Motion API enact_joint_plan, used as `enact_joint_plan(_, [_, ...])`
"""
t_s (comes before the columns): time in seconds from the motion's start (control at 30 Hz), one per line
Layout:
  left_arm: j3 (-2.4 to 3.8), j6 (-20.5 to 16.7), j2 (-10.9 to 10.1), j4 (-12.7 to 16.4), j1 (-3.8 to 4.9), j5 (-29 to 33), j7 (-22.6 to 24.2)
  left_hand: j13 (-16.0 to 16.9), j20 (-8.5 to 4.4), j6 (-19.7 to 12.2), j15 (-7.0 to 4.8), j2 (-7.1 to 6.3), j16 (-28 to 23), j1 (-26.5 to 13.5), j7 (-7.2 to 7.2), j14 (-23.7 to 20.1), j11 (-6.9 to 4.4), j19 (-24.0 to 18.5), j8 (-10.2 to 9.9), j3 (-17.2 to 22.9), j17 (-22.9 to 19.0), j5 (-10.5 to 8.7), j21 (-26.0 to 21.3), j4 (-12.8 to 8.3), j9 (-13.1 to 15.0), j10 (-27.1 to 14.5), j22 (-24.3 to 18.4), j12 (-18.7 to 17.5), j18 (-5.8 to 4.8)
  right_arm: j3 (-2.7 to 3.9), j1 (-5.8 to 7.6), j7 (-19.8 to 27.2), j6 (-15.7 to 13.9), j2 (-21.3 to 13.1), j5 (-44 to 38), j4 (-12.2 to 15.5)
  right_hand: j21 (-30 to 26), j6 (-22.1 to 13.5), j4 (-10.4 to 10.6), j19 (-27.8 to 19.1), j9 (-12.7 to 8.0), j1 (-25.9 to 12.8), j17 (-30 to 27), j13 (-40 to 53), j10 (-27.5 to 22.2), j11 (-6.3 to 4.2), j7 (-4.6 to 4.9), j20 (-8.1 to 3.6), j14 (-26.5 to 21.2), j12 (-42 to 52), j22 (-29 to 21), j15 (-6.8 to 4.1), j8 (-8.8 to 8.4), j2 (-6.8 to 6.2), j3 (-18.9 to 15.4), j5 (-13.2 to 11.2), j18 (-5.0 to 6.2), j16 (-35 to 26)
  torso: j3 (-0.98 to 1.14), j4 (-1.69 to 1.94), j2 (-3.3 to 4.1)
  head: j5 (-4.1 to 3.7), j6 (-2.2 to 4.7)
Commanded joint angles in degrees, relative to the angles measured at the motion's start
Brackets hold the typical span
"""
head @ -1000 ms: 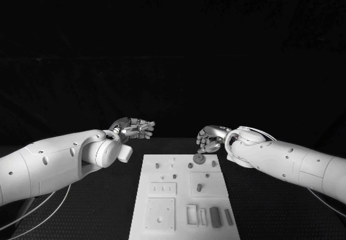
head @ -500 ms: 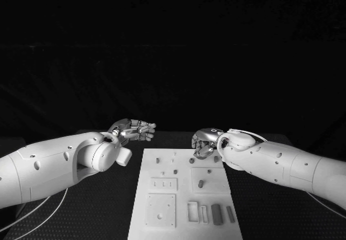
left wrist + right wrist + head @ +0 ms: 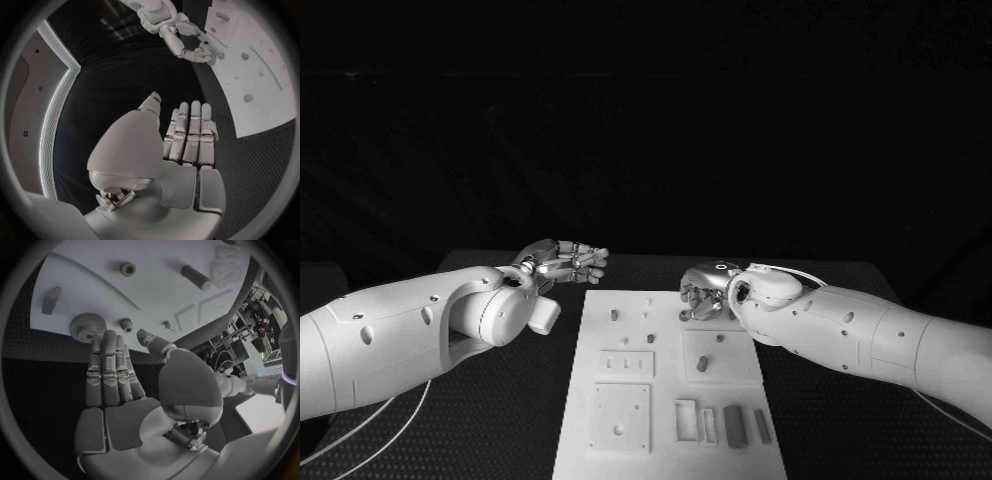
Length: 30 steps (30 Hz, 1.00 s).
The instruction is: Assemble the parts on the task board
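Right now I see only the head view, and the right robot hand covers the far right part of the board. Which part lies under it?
Observer: The right wrist view shows a large gear lying on the task board, just past the fingertips of the right robot hand.
Operator: Is the hand holding it?
Observer: It seems not; the thumb is apart from it, near a small gear.
Operator: And the left robot hand?
Observer: In its own wrist view the left robot hand has straight fingers and holds nothing.
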Motion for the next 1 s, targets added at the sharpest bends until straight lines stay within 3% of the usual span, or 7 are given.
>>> enact_joint_plan(0.03, [0.04,0.81,0.15,0.03,0.16,-0.32,0.56,-0.09,0.21,0.07,0.38,-0.33,-0.11,-0.43,0.43,-0.01,0.55,0.01,-0.37,-0.4,0.06,0.18,-0.28,-0.06,-0.07,0.04,0.16,-0.3,0.13,-0.1,-0.15,-0.67,0.37,0.08,-2.33,-0.07,-0.02,0.25,-0.04,0.33,-0.05,0.21,0.1,-0.06,-0.01,0.29,0.15,0.07,0.37,-0.34,0.59,0.23,-0.23,-0.58,0.34,-0.27,0.37,-0.38,-0.25,0.1,0.73,-0.15,0.08])
enact_joint_plan(0.4, [0.02,0.84,0.19,-0.23,0.14,-0.32,0.53,-0.12,0.24,0.06,0.4,-0.27,-0.18,-0.55,0.43,0.0,0.56,0.03,-0.44,-0.43,0.08,0.18,-0.31,-0.06,-0.09,0.03,0.19,-0.4,0.18,-0.24,-0.23,-0.45,0.67,0.29,-2.73,0.11,0.18,0.41,0.09,0.61,-0.06,0.21,0.31,-0.06,0.08,0.29,0.14,0.03,0.68,-0.56,0.77,0.2,-0.3,-0.75,0.64,-0.58,0.37,-0.42,-0.61,0.15,1.24,-0.35,0.08])
enact_joint_plan(0.57, [0.02,1.02,0.61,-0.37,0.13,-0.32,0.53,-0.15,0.26,0.05,0.41,-0.23,-0.23,-0.67,0.43,0.02,0.58,0.05,-0.5,-0.46,0.11,0.18,-0.33,-0.05,-0.12,0.02,0.22,-0.48,0.21,-0.29,-0.28,-0.52,0.73,0.71,-2.92,0.02,0.31,0.69,0.14,0.75,-0.03,0.28,0.46,0.0,0.34,0.21,0.04,-0.05,0.88,-0.58,0.88,0.14,-0.24,-0.63,0.88,-0.6,0.37,-0.43,-0.47,0.19,1.43,-0.22,0.28])
enact_joint_plan(0.7, [0.01,1.24,1.07,-0.52,0.12,-0.32,0.5,-0.19,0.28,-0.01,0.43,-0.1,-0.3,-0.86,0.46,0.04,0.61,0.07,-0.6,-0.48,0.14,0.22,-0.37,-0.04,-0.16,-0.01,0.25,-0.6,0.26,-0.36,-0.54,-0.62,0.55,1.03,-3.12,-0.53,0.34,0.75,0.16,0.78,-0.02,0.26,0.51,0.01,0.4,0.2,0.02,-0.06,0.93,-0.6,0.9,0.12,-0.24,-0.64,0.92,-0.65,0.37,-0.44,-0.48,0.27,1.53,-0.09,0.45])
enact_joint_plan(1.0, [0.01,1.3,0.59,-0.43,0.13,-0.32,0.48,-0.21,0.3,0.01,0.44,-0.06,-0.37,-0.97,0.42,0.05,0.61,0.08,-0.64,-0.49,0.16,0.23,-0.41,-0.05,-0.18,0.01,0.27,-0.68,0.29,-0.42,-0.93,-1.03,0.47,1.44,-3.3,-0.91,0.43,0.89,0.24,0.87,-0.02,0.27,0.65,0.04,0.56,0.15,-0.03,-0.12,1.06,-0.66,0.97,0.07,-0.27,-0.63,1.14,-0.87,0.37,-0.47,-0.36,0.06,1.68,0.2,0.41])
